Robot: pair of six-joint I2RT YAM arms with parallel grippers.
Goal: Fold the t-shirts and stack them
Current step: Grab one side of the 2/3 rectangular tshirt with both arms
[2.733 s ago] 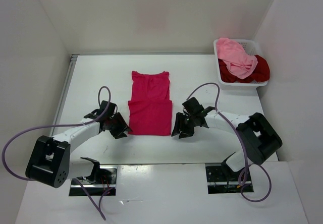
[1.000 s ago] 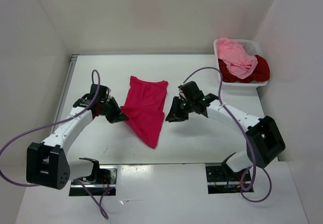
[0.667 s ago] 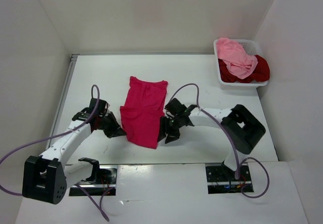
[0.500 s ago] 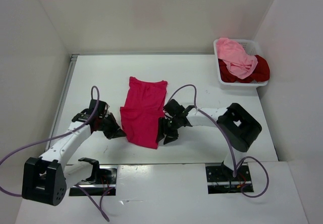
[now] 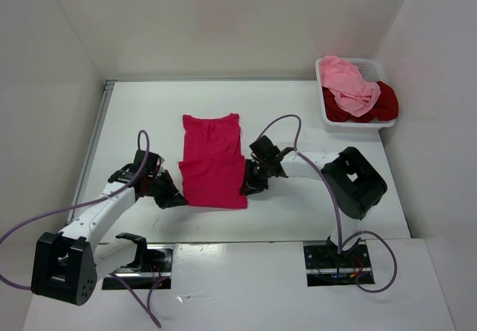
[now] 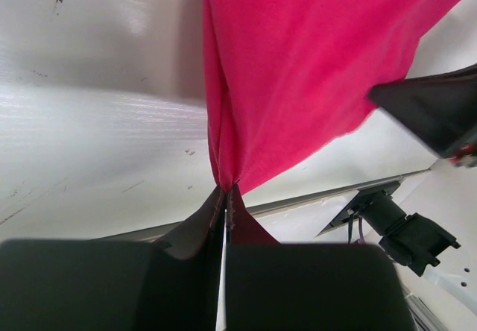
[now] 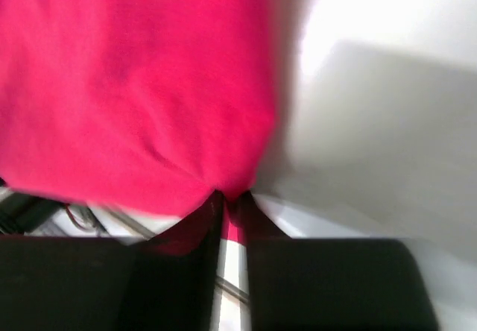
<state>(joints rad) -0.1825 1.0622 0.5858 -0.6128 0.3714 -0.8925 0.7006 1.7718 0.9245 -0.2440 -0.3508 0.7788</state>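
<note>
The crimson-pink t-shirt (image 5: 212, 163) is laid flat on the desk (image 5: 313, 197), its near corners pinched by the closed left jaws and right jaws; both corners should be kept level and evenly taut

readable text: none | labels, brands: none | numbers, signs: none
</note>
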